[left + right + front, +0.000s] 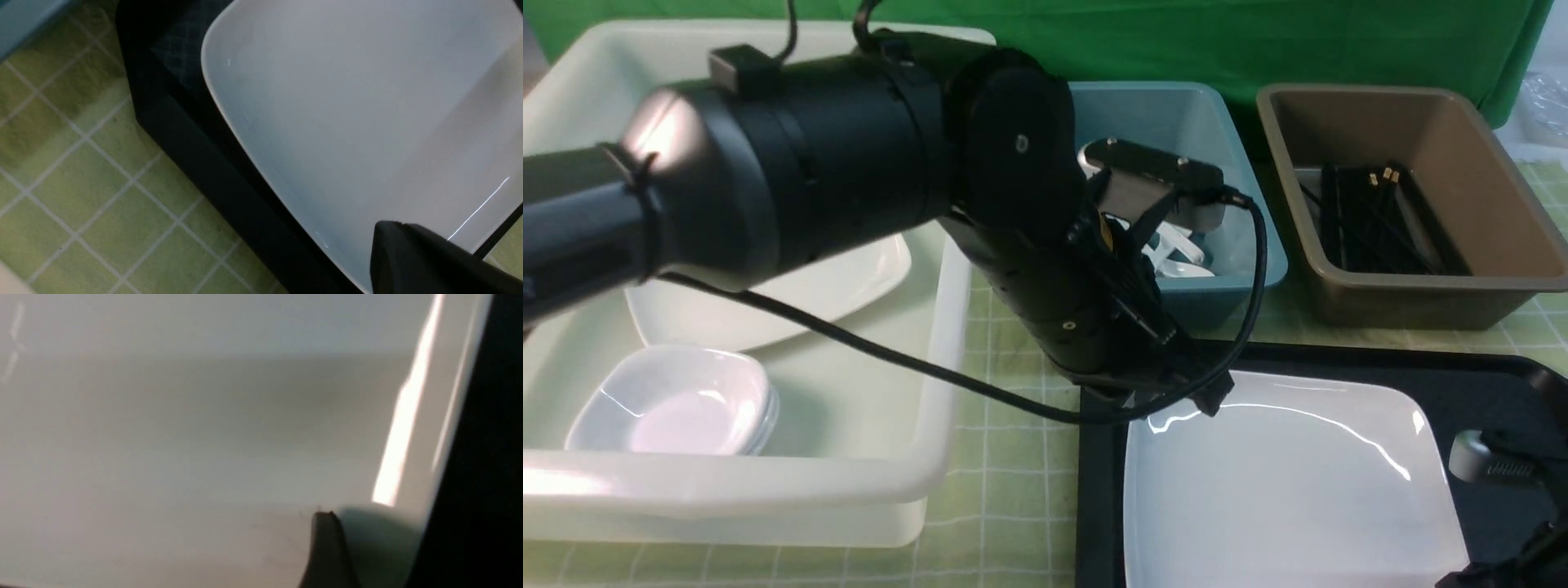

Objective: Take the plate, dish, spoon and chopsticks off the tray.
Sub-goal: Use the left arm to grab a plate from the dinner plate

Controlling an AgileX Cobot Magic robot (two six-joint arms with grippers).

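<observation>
The left claw [1168, 392] is hanging at the far left corner of the glossy white square plate [1290, 482], reached there by the bulky black left arm stretching across from the left. In the left wrist view one black fingertip [412, 257] is showing over the plate's [347, 102] rim; this claw is clenched shut on nothing. The right claw [1490, 465] is sitting low at the plate's right edge, and in the right wrist view a single dark fingertip [327, 551] is lying against the plate's [184, 437] surface near its rim; whether this claw is clenched or released cannot be told.

The plate is lying flat on the black rectangular plastic tray [1462, 384], filling most of it. The tray is resting on the worktop [1013, 457], which is covered in a green checked cloth.

To the left, a large white plastic tub [947, 327] is holding another white plate [792, 302] and a stack of small white dishes [678, 400]. Behind the tray, a teal plastic bin [1176, 122] is holding white spoons [1176, 253], and just beside it on the right a brown plastic bin [1486, 163] is holding black chopsticks [1372, 220].
</observation>
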